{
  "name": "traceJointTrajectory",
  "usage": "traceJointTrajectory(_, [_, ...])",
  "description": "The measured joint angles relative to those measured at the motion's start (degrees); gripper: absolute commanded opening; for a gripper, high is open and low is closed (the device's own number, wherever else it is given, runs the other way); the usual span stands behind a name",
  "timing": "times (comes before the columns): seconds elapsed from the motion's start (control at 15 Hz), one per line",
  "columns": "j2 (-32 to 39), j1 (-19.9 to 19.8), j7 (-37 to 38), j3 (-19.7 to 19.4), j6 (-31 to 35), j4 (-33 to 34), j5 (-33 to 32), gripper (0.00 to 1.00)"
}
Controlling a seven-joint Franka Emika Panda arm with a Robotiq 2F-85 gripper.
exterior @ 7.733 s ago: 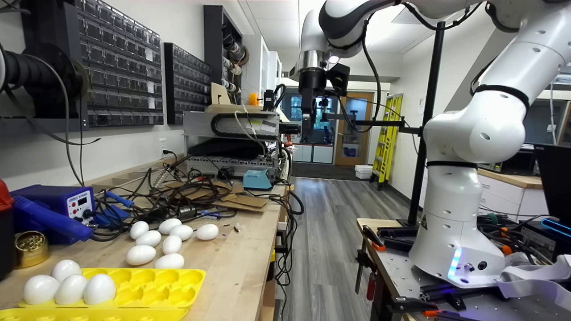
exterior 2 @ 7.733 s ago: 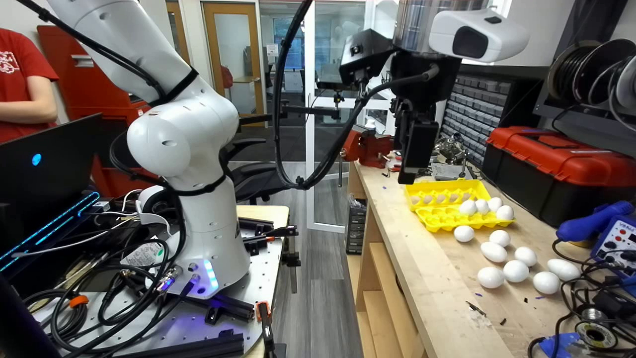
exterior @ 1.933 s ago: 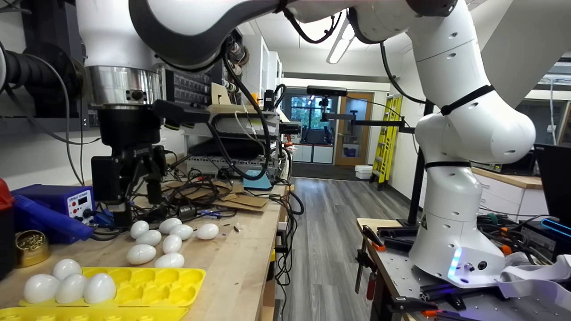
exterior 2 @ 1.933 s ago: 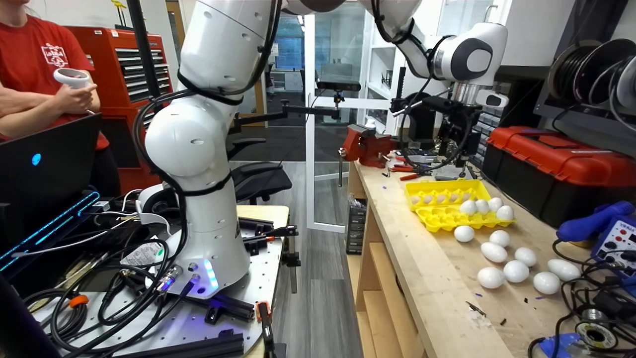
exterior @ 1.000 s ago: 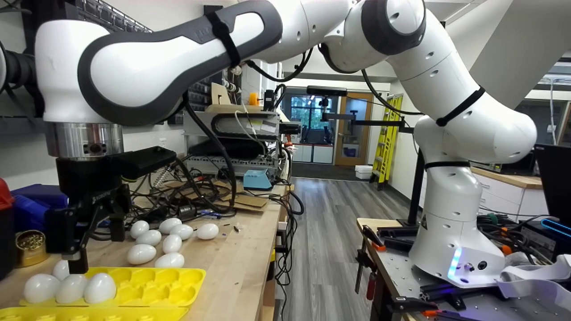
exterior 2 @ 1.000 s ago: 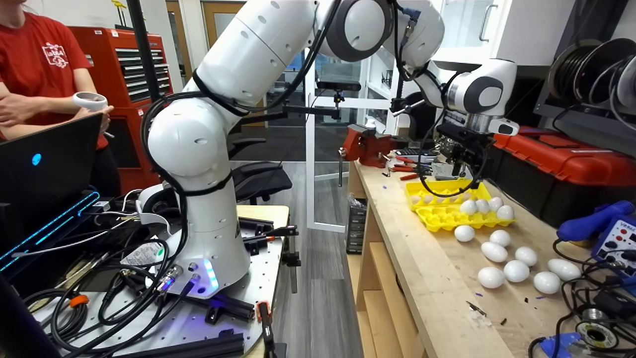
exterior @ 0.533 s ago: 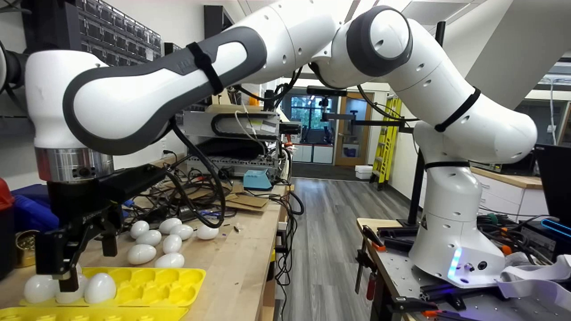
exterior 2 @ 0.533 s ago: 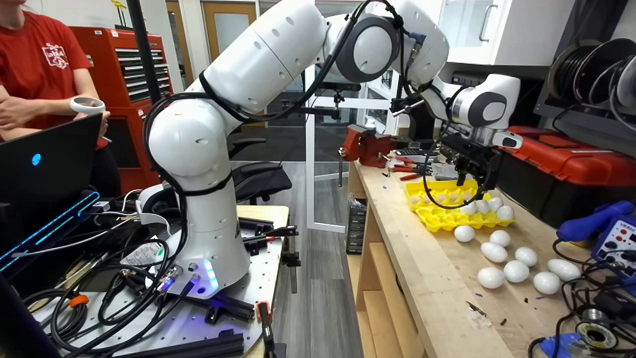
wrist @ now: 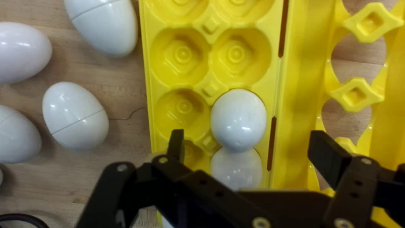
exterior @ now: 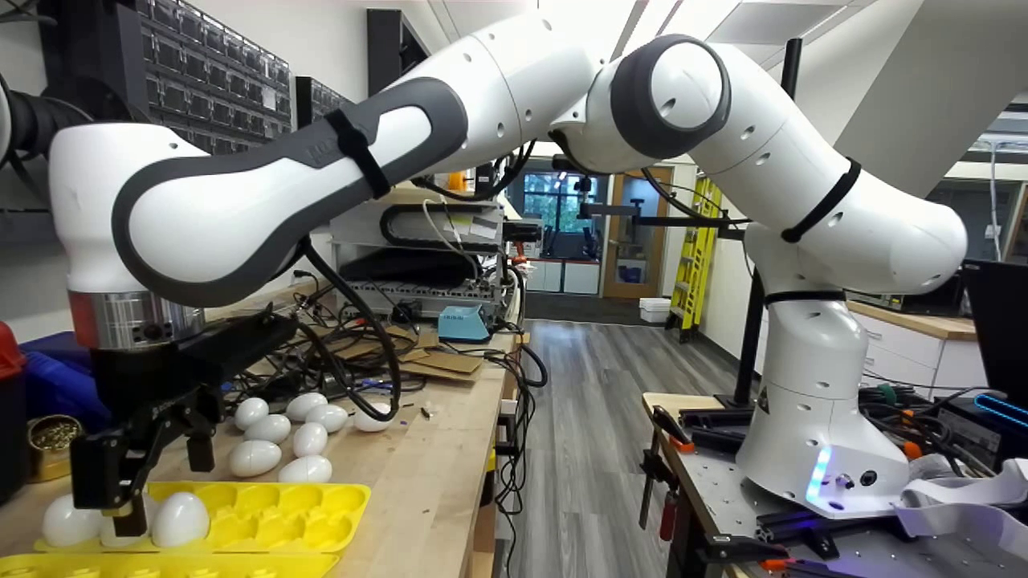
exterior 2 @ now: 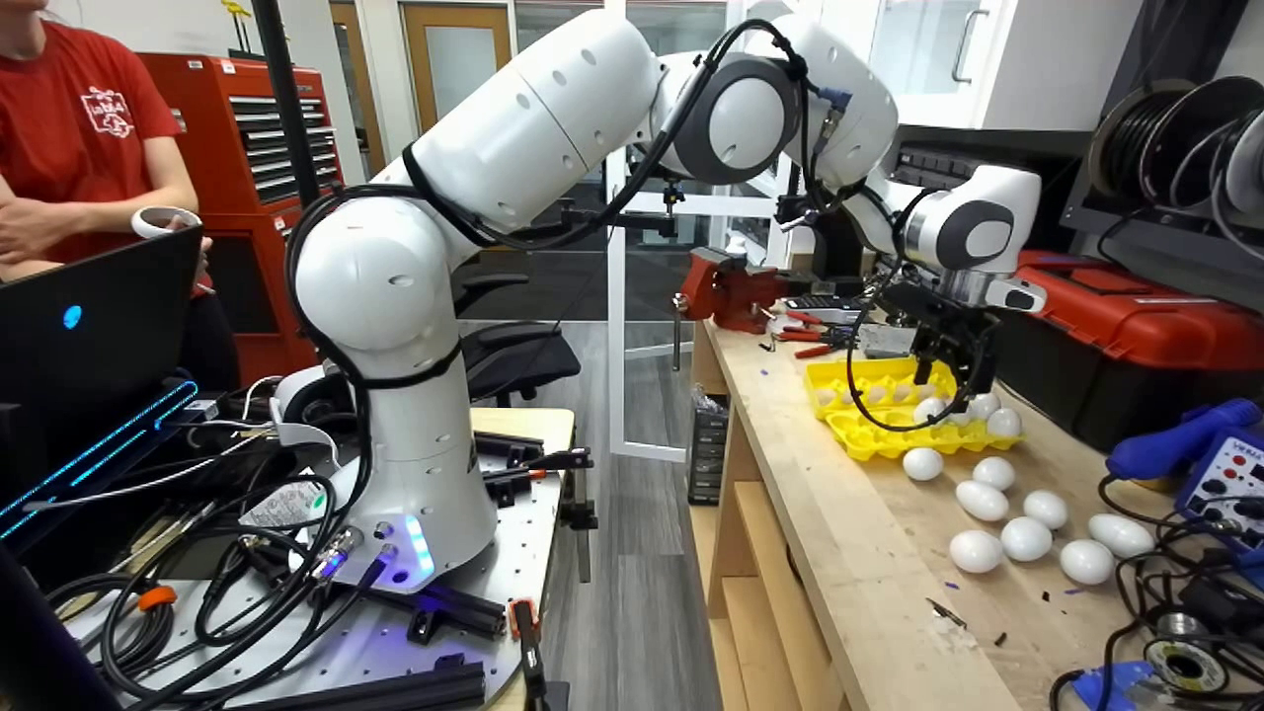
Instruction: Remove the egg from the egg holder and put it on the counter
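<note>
The yellow egg holder (exterior: 313,514) lies open on the wooden counter (exterior: 418,474); it also shows in an exterior view (exterior 2: 869,434) and in the wrist view (wrist: 210,57). Several white eggs sit in one end of it. My gripper (exterior: 166,488) is open and empty, pointing down over that end. In the wrist view the gripper (wrist: 250,147) has one finger over the holder's outer column and the other over its lid. Between them show an upright egg (wrist: 239,118) and another egg (wrist: 235,169), apart from both fingers. The gripper's body hides the other held eggs there.
Several loose white eggs (exterior 2: 1026,538) lie on the counter beside the holder. A red and black toolbox (exterior 2: 1136,346) stands close behind the gripper. A blue soldering station (exterior 2: 1229,484), tangled cables (exterior: 345,345), a brass tin (exterior: 52,445) and a red vise (exterior 2: 736,291) are around.
The arm has swung across to the counter and lowered my gripper over the egg end of the holder. In the last half second it came down slightly. The eggs have not moved.
</note>
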Motion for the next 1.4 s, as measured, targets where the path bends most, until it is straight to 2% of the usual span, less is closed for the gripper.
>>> traceJointTrajectory(0.07, [0.37,0.0,0.0,-0.05,-0.01,0.21,0.02,0.75])
traceJointTrajectory(0.13, [0.77,0.0,0.0,-0.06,-0.01,0.4,0.02,0.74])
traceJointTrajectory(0.6, [2.13,-0.02,-0.03,-0.07,-0.02,1.34,0.11,0.27])
traceJointTrajectory(0.67, [2.14,-0.05,-0.03,-0.09,-0.02,1.44,0.11,0.23])
traceJointTrajectory(1.4, [-0.06,-0.19,-0.03,-2.18,-0.02,2.43,0.03,0.23])
